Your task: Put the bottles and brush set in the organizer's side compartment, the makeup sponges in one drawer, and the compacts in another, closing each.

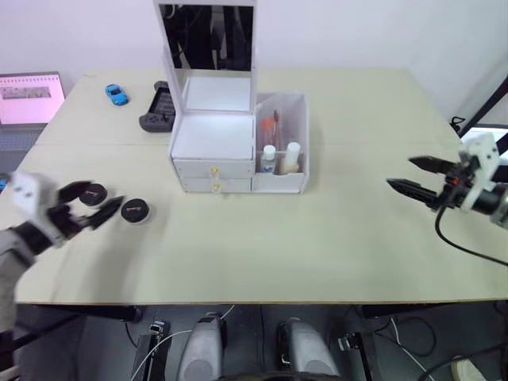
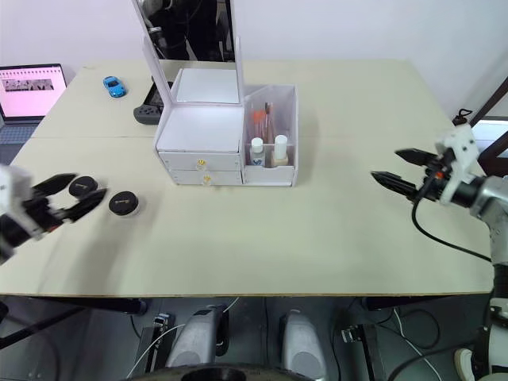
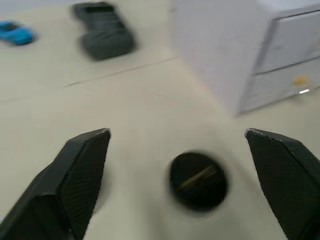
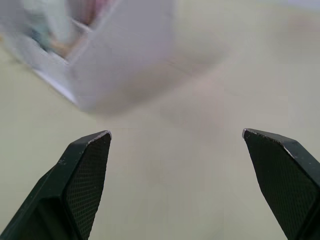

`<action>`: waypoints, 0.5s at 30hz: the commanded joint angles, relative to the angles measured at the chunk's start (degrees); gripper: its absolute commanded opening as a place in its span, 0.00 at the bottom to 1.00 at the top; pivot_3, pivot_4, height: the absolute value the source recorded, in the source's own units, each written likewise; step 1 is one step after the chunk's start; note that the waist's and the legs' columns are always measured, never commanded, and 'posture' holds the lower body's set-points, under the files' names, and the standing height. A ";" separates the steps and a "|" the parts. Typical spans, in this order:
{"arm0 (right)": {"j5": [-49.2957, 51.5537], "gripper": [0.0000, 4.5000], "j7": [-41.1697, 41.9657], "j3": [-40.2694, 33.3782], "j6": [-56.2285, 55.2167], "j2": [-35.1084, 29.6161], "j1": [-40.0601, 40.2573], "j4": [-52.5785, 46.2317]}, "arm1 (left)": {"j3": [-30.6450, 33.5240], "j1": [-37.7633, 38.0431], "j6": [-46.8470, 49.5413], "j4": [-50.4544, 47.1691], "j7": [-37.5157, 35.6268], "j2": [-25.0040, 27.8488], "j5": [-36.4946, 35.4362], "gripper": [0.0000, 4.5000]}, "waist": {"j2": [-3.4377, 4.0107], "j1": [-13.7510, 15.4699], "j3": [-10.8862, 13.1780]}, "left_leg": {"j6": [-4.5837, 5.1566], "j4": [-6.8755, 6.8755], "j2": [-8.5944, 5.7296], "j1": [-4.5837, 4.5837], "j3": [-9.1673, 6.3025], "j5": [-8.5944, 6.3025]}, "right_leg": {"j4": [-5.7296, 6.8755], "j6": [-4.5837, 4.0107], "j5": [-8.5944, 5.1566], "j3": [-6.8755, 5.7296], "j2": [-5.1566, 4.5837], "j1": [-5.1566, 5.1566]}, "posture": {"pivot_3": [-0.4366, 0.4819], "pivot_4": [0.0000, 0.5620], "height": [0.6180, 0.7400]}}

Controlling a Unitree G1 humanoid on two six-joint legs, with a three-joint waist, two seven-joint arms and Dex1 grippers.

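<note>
Left gripper (image 1: pixel 95 208): fingers spread wide, empty, well left of the organizer (image 1: pixel 213 147), above the table near one black compact (image 1: pixel 93 194).
Second compact (image 1: pixel 136 210): flat on the table (image 1: pixel 317 238), just right of the left gripper.
Organizer: both drawers shut; bottles (image 1: pixel 281 158) and brush set (image 1: pixel 274 127) stand in its side compartment.
Right gripper (image 1: pixel 416 175): fingers apart, empty, well right of the organizer.

Matt table, glossy plastics

The pale beige table top (image 1: pixel 317 238) looks smooth and matt; the white plastic organizer (image 1: pixel 213 147) has an opaque glossy side compartment (image 1: pixel 287 119); two round black compacts (image 2: pixel 124 203) look satin-smooth.
</note>
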 commanded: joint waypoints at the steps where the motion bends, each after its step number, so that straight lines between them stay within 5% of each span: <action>1: -1.10 1.00 0.38 -2.29 -5.68 1.14 -0.34 3.08 | 5.43 1.72 -5.60 4.79 -1.54 1.91 1.30 0.99 | 0.01 -0.01 -0.01 | 0.00 -0.02 0.01 0.01 0.00 0.00 | 0.00 -0.01 -0.01 0.00 0.00 -0.01 | 0.48 0.27 1.00; 8: -1.24 1.00 0.19 -2.52 -8.48 3.66 -0.33 5.99 | 8.15 5.37 -6.54 4.70 -1.55 1.66 0.66 0.99 | 0.01 0.13 -0.01 | -0.01 -0.12 0.01 0.02 0.07 0.00 | -0.05 0.00 0.00 0.03 -0.06 -0.01 | 0.48 0.27 1.00; 15: 2.25 1.00 1.03 -0.40 0.73 4.16 -2.01 -5.68 | 0.94 2.36 0.16 -4.82 -0.75 1.18 -1.53 0.99 | 0.02 0.13 -0.02 | -0.02 -0.13 0.01 0.04 0.07 0.01 | -0.02 0.15 0.09 0.05 -0.06 -0.01 | 0.48 0.27 1.00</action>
